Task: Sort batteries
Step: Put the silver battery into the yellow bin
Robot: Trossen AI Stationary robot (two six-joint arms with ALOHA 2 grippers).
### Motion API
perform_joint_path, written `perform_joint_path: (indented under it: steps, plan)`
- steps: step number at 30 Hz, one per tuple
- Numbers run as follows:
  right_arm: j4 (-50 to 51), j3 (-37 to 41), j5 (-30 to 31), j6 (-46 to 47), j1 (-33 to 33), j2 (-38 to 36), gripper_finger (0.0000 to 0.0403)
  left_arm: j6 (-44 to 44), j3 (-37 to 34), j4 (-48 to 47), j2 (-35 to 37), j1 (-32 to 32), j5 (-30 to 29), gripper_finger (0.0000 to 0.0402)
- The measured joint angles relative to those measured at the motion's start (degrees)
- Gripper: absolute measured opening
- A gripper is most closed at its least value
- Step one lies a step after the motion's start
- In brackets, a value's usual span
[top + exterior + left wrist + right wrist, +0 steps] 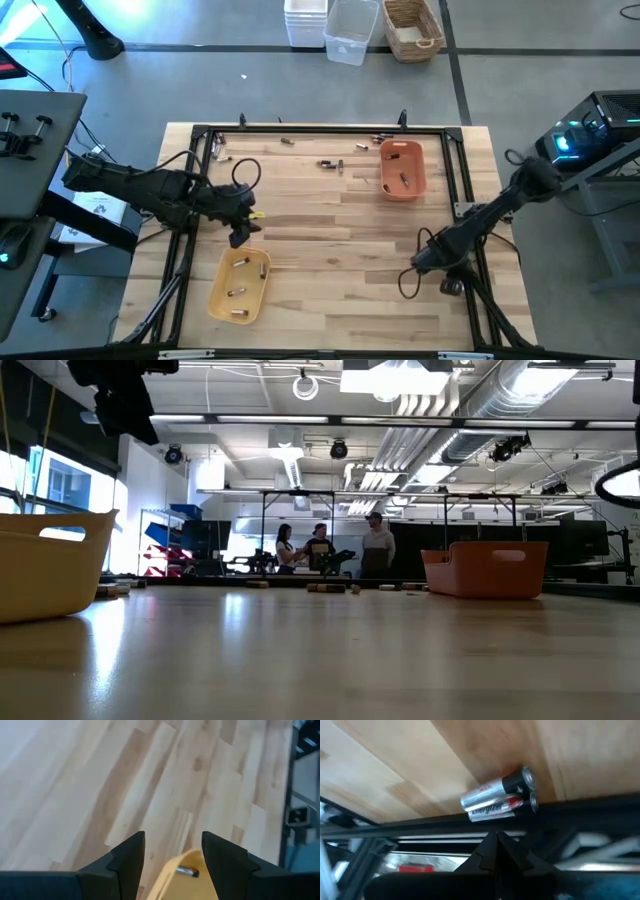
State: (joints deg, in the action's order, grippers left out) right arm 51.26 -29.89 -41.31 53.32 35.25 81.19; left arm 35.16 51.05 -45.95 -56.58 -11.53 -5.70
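the left gripper (240, 232) is hovering well above the far end of the yellow tray (222, 297), which is lying near the front left part of the wooden table (330, 250). in the left wrist view its two dark fingers (129, 860) are standing well apart with nothing between them, and the tray's rim (172, 875) with one battery (187, 871) inside is showing through the gap. from above, a few batteries (238, 292) are lying in the yellow tray.

the orange tray (414, 186) is sitting well away from the yellow tray, toward the far right corner, with a couple of cells (404, 180) in it. loose batteries (331, 164) are lying scattered along the far edge, close to the black frame rail (320, 129), well apart from the yellow tray. a wide stretch of bare wood is lying open between the two trays.

the right gripper (425, 262) is moving low over the right edge of the table, across the open boards from the yellow tray. in its wrist view the fingers (496, 851) are appearing pressed together, holding nothing, with two silver cells (496, 797) lying side by side against the rail just beyond them.

in the low view the yellow tray (45, 560) is filling the left edge, and three people (330, 548) are standing far behind the table.
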Motion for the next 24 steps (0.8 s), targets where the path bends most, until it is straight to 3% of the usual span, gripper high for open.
perform_joint_path:
  steps: [6, 11, 17, 24]
  plan:
    - [-6.4, -0.3, -3.3, -5.6, 1.8, 9.0, 0.0, 0.7, 0.0, 0.1, 0.0, 0.0, -0.9, 0.0187]
    - [-6.0, -3.0, -0.9, -6.0, 0.2, 12.8, 0.0, 1.7, 0.0, 0.1, 0.0, 0.0, -0.9, 0.0188]
    - [-2.4, -9.7, 9.0, -9.6, -4.3, 12.5, 0.0, 0.7, 0.0, 1.2, 0.0, 0.0, -2.3, 0.0188]
    - [8.0, -21.2, 24.9, -16.9, -11.6, 12.5, 0.0, 0.6, 0.0, 1.3, 0.0, 0.0, -2.9, 0.0188]
